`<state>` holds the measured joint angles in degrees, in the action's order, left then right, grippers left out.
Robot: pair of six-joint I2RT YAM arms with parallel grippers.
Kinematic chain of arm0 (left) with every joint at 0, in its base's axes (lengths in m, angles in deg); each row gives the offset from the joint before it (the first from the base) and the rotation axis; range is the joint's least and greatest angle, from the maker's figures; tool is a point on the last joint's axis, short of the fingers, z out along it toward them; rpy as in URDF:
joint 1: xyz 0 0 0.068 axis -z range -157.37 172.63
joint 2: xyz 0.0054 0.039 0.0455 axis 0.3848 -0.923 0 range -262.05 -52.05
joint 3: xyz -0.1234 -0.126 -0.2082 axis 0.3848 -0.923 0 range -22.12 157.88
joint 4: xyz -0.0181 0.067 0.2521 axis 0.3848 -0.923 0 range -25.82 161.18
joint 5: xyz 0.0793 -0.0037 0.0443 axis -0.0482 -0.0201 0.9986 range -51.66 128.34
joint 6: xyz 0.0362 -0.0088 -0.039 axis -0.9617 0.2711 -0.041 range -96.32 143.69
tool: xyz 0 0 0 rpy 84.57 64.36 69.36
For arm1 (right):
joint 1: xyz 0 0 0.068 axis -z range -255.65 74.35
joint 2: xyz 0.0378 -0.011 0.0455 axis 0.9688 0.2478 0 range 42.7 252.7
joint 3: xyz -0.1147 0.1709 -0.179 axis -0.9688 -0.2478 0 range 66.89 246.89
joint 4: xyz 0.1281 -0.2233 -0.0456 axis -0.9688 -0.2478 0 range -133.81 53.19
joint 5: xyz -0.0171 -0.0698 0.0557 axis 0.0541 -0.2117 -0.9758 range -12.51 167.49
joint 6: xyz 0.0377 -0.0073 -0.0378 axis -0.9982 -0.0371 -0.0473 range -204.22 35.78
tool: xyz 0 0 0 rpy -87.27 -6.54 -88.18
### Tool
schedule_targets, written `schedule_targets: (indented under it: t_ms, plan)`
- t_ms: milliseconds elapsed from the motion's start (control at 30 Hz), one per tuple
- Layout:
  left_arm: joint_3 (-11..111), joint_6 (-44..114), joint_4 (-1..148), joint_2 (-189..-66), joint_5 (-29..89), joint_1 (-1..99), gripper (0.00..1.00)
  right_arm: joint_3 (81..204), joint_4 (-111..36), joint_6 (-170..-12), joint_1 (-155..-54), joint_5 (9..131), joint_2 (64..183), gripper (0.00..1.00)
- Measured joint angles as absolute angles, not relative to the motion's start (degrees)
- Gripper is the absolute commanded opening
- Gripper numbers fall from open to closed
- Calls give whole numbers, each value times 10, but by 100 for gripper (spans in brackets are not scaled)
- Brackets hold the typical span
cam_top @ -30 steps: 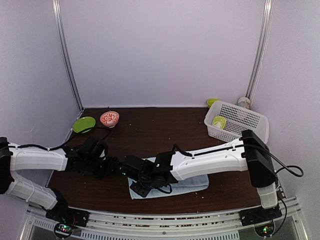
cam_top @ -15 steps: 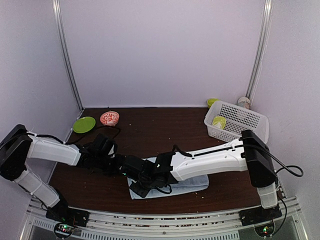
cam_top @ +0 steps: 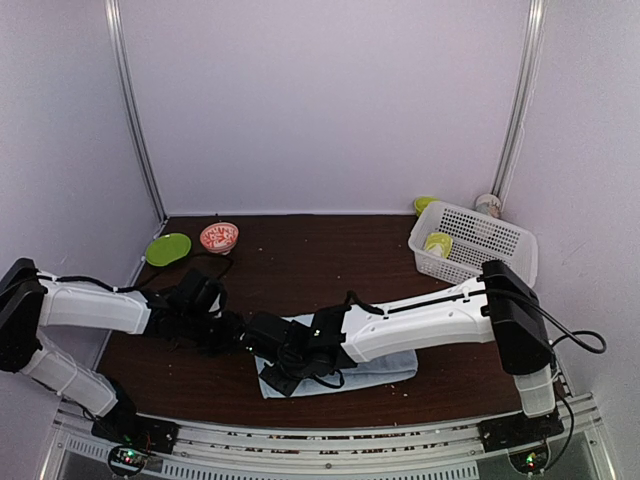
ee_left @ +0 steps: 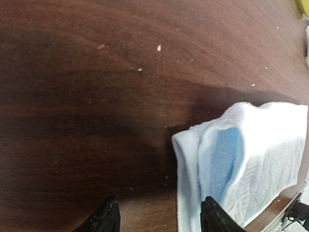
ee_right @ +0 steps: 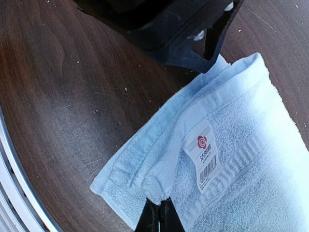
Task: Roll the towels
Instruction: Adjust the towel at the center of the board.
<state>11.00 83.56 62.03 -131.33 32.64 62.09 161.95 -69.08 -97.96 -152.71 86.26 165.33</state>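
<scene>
Two arms on one end of the blue towel point(cam_top: 385, 368) right now, and I can't see a second towel in any view. Over the last second my left arm's elbow swung up and settled partway back, and the left gripper point(ee_left: 159, 217) slid a little closer to the towel end farthest from the basket point(cam_top: 500, 245). The right arm and the towel haven't budged. My read is that the left is lining up to take that same end so the roll can start. Nothing's rolled yet. The left fingers are spread with bare table point(cam_top: 300, 250) between them, grasping nothing, and the towel edge sits just beside one finger. The right gripper point(ee_right: 157, 215) is clenched on a fold at the towel's corner, next to the sewn label point(ee_right: 206, 155). The towel lies flat and folded on the arm-base side of the basket and well apart from it. Its long axis runs along the near table edge, with one short end pointing toward the basket side and the pinched end pointing away.
</scene>
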Motion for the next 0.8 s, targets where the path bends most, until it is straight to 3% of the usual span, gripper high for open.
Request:
schedule_targets:
  t_ms: [167,367,633,767,800]
  plan:
    - [121,823,602,-1334,331,621,55,1620,-691,-980,-1527,862,1653,0]
    - [152,810,603,-1371,329,621,45,1620,-691,-981,-1527,858,1653,0]
    - [166,798,604,-1394,321,621,20,1620,-691,-981,-1527,852,1653,0]
    - [169,795,607,-1404,318,621,0,1620,-691,-981,-1527,850,1653,0]
    - [170,792,607,-1406,317,621,0,1620,-691,-981,-1527,849,1653,0]
